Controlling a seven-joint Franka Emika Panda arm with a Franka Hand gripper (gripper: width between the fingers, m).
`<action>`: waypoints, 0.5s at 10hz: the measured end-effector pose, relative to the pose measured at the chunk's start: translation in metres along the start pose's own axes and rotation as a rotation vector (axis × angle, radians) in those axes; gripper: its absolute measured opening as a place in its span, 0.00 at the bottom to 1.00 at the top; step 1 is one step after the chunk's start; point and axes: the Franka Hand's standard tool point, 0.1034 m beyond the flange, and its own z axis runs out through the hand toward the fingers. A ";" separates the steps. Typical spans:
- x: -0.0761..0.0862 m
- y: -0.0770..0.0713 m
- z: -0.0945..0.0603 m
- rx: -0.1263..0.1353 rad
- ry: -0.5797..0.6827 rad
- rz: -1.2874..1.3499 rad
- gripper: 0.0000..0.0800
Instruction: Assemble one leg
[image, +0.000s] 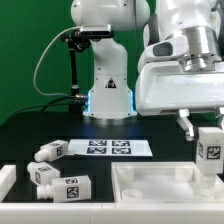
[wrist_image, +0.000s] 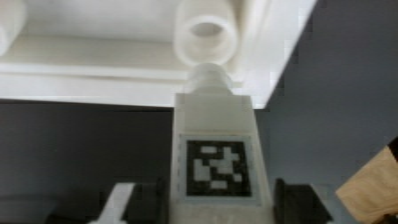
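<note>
My gripper (image: 209, 140) is shut on a white leg (image: 210, 153) with a black-and-white tag, held upright above the right corner of the wide white tray-like panel (image: 150, 188). In the wrist view the leg (wrist_image: 217, 130) runs from between my fingers (wrist_image: 294, 200) toward a round hole (wrist_image: 208, 38) in the panel's corner (wrist_image: 107, 50); its tip sits just short of the hole. Three more legs lie at the exterior view's left: one (image: 48, 151) by the marker board, two (image: 42, 175) (image: 70, 188) nearer the front.
The marker board (image: 106, 148) lies flat in front of the robot base (image: 108, 95). A white rim piece (image: 6, 178) sits at the exterior view's left edge. A green wall stands behind.
</note>
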 end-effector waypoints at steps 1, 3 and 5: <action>-0.001 -0.004 0.000 0.003 -0.003 -0.006 0.36; -0.008 0.001 0.007 -0.003 -0.008 -0.012 0.36; -0.012 0.006 0.011 -0.009 -0.015 -0.024 0.36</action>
